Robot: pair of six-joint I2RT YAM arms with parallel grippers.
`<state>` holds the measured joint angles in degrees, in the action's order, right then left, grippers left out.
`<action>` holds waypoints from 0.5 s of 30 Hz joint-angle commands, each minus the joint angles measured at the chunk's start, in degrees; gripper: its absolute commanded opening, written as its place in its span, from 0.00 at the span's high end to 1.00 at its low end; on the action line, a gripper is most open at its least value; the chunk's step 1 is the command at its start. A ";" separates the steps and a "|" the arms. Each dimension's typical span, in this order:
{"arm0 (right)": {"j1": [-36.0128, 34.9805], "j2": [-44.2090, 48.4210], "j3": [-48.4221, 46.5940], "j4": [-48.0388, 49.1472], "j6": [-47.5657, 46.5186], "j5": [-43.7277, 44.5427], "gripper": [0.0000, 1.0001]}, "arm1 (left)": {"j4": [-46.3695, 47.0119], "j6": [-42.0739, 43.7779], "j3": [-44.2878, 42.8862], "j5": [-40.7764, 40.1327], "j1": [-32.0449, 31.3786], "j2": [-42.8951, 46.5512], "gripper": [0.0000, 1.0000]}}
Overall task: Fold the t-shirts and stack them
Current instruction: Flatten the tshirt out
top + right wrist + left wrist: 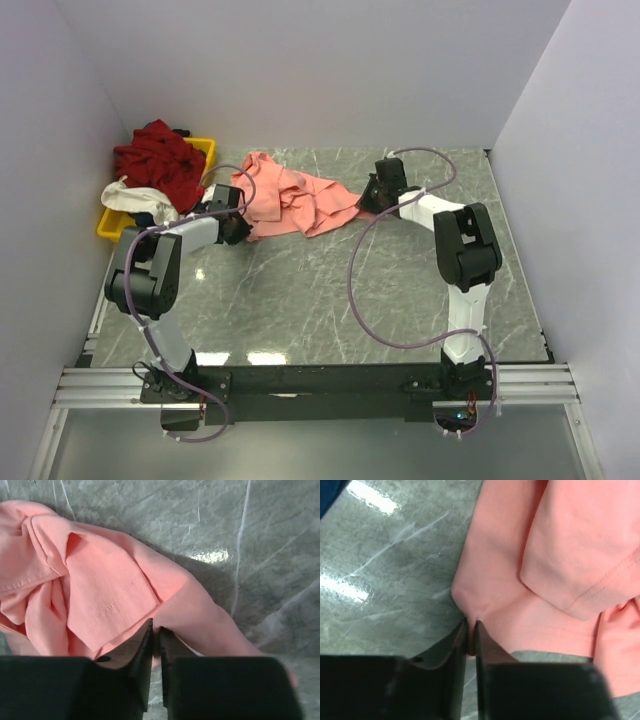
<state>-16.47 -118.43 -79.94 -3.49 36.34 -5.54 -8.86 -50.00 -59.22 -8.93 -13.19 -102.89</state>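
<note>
A salmon-pink t-shirt [290,200] lies crumpled on the marble table between the two grippers. My left gripper [238,222] is at its left edge, shut on a pinch of the pink cloth [510,610]; the fold shows between the black fingers [457,645]. At the shirt's right end my right gripper [378,195] is likewise shut on a fold of the pink t-shirt [110,595], close to a stitched hem. A dark red t-shirt [158,162] and a white one [128,196] lie heaped in the back left corner.
A yellow plastic tray [205,150] sits under the heap of shirts against the left wall. White walls close in the table [300,290] on three sides. Cables loop from both arms over the marble.
</note>
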 commanded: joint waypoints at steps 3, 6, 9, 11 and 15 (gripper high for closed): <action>3.63 3.02 -1.62 -1.34 1.02 -0.96 0.99 | -1.15 1.92 -3.09 -0.47 0.09 1.64 0.99; 6.36 7.06 -1.09 -4.14 0.40 -0.53 1.00 | -3.26 2.01 -2.83 -1.53 0.09 5.15 1.00; 8.72 12.07 -0.22 -6.70 -0.56 0.70 1.00 | -5.90 2.54 -2.04 -3.11 0.09 11.81 0.99; 9.87 15.41 -0.04 -8.11 -1.26 1.06 1.00 | -8.00 3.24 -1.43 -4.16 0.09 14.81 0.99; 12.25 19.90 -0.04 -12.06 -2.32 2.11 1.00 | -10.81 4.29 1.46 -5.83 0.18 23.15 0.99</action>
<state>-5.91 -103.70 -79.37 -12.97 35.90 -6.57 -15.94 -48.23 -59.88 -10.33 -13.47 -86.11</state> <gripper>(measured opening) 0.016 0.022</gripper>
